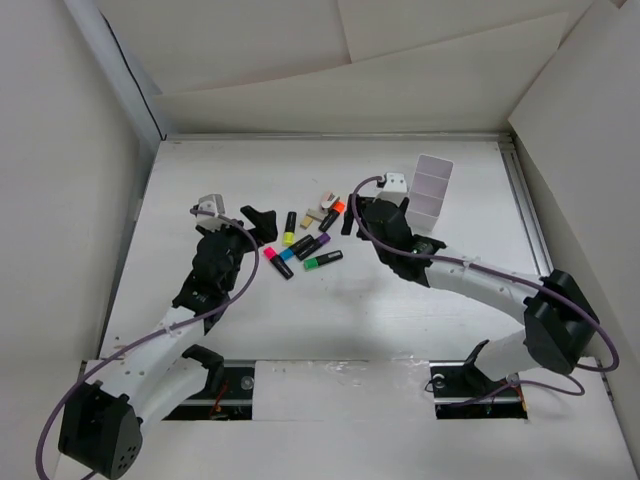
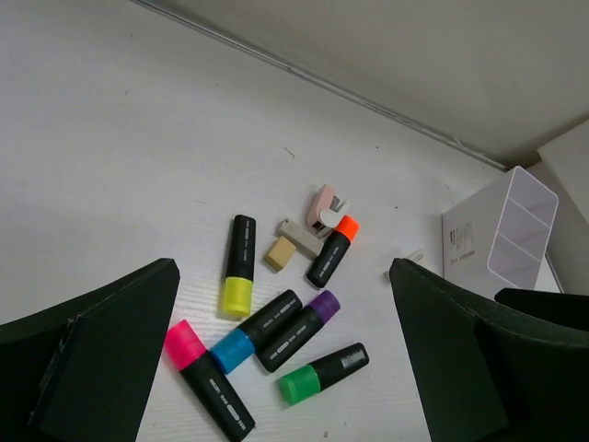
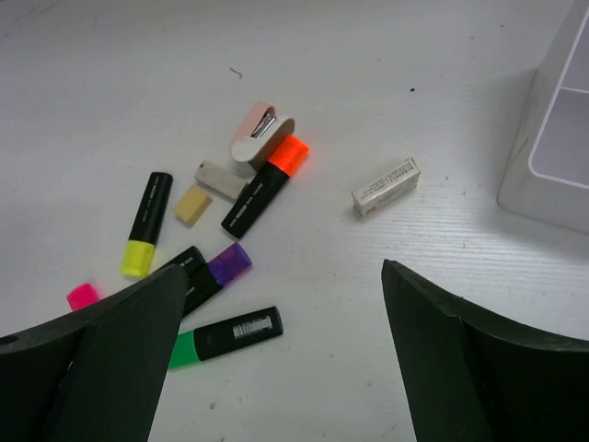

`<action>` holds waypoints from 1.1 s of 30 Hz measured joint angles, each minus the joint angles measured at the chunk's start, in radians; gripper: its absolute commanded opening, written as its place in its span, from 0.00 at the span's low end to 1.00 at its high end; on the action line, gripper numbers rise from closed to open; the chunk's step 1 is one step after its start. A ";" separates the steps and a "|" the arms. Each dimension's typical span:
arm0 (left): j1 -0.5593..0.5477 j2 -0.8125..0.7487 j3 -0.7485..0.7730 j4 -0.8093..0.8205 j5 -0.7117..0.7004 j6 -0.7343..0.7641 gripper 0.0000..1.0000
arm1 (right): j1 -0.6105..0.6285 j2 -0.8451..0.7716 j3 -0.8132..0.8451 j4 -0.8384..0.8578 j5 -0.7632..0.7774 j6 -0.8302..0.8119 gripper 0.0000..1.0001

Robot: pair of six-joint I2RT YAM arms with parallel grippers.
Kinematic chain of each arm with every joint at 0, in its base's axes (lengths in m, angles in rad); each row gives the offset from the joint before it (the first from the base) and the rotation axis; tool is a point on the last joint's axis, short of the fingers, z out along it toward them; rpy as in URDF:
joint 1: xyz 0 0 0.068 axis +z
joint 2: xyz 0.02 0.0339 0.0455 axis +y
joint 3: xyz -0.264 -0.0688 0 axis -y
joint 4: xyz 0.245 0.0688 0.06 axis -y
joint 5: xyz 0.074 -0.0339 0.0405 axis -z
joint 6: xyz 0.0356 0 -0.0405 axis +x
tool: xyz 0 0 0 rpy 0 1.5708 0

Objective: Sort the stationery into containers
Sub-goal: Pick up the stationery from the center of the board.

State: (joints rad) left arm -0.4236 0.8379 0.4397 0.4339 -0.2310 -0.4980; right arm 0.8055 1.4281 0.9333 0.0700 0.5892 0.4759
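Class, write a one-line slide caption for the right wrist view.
Open right gripper above scattered markers, orange marker and small white box; white organiser at right edge.

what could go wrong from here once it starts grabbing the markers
1. The orange marker lies against the pink stapler and a grey eraser, so the open right hand closing on it may drag those along.
2. The blue marker and purple marker lie pressed side by side; a pinch may catch both or roll one away.
3. The organiser stands close beside the right arm, so a swing could nudge it.
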 measured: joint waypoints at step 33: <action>0.006 0.030 0.035 -0.067 0.144 -0.088 0.38 | -0.225 0.389 0.339 -0.311 -0.085 0.167 0.74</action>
State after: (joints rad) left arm -0.4179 0.8680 0.4744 0.3672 -0.0872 -0.5861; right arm 0.5804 1.8172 1.2720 -0.2409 0.5045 0.6434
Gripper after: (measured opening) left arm 0.339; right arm 0.749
